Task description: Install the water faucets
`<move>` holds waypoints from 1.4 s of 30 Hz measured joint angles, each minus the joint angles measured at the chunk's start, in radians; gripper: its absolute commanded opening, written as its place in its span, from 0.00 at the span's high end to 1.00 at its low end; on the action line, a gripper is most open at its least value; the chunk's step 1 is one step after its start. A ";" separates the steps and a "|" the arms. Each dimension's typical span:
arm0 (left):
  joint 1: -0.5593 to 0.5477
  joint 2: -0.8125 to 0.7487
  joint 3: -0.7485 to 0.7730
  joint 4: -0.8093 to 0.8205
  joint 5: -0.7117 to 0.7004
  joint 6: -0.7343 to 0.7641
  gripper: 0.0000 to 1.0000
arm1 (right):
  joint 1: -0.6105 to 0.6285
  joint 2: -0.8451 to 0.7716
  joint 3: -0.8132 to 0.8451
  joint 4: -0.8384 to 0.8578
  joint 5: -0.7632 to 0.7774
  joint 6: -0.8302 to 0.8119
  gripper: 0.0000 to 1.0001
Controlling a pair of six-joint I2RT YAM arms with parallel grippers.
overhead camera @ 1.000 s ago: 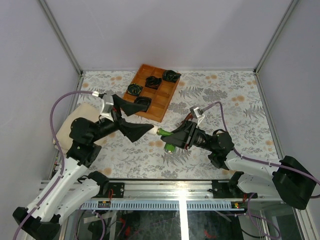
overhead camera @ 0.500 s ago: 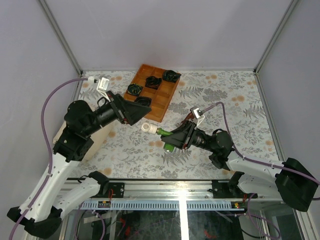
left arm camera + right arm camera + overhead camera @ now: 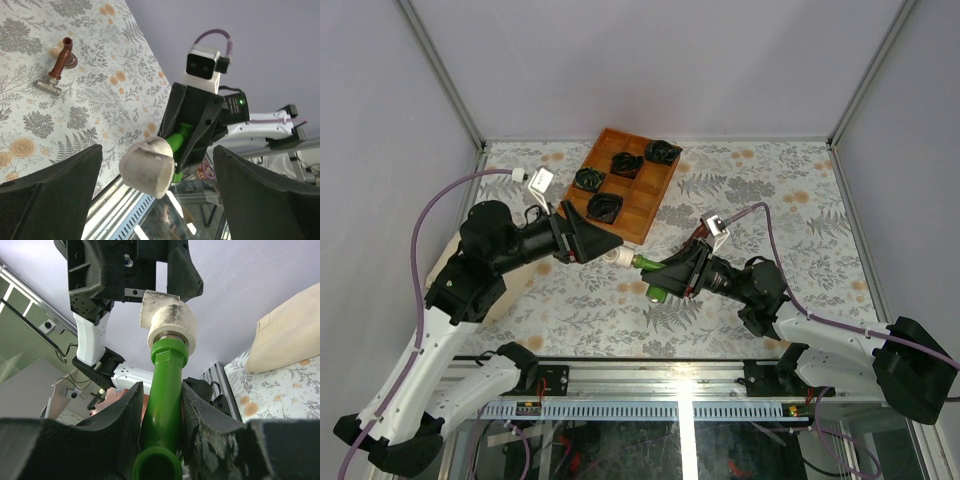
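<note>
Table (image 3: 770, 190) in floral cover, wooden tray (image 3: 642, 200) at back with black-green coiled bundles (image 3: 605, 207). Left fingers (image 3: 55, 195) spread wide apart either side of white piece (image 3: 148, 167), gripping nothing. Right fingers (image 3: 107, 440) clamped on green faucet (image 3: 165, 390): bright, tap-shaped, raised over table centre, tip capped by white piece. Dark red-brown faucet (image 3: 57, 67), silvery threaded end, lying flat on table behind.

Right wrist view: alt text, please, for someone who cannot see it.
The right hand grips a bright green faucet pointing upward, a white fitting capping its tip. The left hand hangs open just above that fitting.
</note>
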 measured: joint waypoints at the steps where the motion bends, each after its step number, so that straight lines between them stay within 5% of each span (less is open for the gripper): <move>1: 0.000 -0.008 -0.003 0.002 0.011 0.011 0.10 | 0.000 0.000 0.000 0.000 0.000 0.000 1.00; 13: 0.000 0.006 -0.043 0.032 0.192 0.107 0.39 | 0.000 -0.007 0.000 0.025 -0.003 0.024 1.00; 26: 0.004 0.001 -0.102 0.174 0.305 0.168 0.81 | 0.000 -0.013 0.000 0.062 -0.012 0.069 1.00; 37: 0.008 -0.108 -0.254 0.441 0.456 0.583 0.80 | 0.000 0.051 0.000 0.194 -0.044 0.299 1.00; 42: 0.008 -0.140 -0.290 0.498 0.540 0.845 0.50 | 0.002 0.054 0.000 0.219 -0.053 0.373 1.00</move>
